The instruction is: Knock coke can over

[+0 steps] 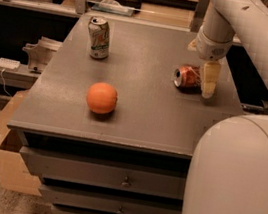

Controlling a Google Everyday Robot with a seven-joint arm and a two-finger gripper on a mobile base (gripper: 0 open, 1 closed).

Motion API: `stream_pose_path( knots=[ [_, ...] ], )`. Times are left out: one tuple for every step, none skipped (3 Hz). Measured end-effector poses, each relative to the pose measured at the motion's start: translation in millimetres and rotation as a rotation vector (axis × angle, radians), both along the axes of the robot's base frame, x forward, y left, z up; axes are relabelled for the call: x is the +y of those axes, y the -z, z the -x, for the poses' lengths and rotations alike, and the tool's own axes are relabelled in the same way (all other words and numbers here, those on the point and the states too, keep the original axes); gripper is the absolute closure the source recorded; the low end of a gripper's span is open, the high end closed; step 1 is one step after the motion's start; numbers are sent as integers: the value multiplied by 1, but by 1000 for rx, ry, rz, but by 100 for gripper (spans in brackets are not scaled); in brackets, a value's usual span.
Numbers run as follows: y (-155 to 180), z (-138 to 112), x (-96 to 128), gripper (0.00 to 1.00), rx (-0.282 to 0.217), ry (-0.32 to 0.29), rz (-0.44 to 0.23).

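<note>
**What the arm and the edges keep from sight**

The gripper (208,81) hangs low at the right side of the table (146,126), against the toppled coke can (187,77) and covering its far end; the can's script is too blurred to read; the robot's pale body (235,186) blocks the table's front right corner and the drawers (98,174) there; the lowest drawer runs off the bottom edge.

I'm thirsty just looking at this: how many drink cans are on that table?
2. The white-and-green can stands upright at the table's far left; the coke can lies on its side far right, beside the gripper. None seems hidden.
</note>
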State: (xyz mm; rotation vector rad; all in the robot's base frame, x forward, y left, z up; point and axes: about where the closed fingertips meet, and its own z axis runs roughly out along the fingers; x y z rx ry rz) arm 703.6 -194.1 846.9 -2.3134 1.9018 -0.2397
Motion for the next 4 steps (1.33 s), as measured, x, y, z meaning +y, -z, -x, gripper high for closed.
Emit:
stream_pose_path(
  knots=[
    [-3, 0, -17, 0, 7, 60, -53],
    [-16, 5, -47, 0, -6, 155, -112],
    [-28, 8, -75, 0, -41, 252, -171],
    [-28, 8, -75, 0, -41, 252, -171]
  ],
)
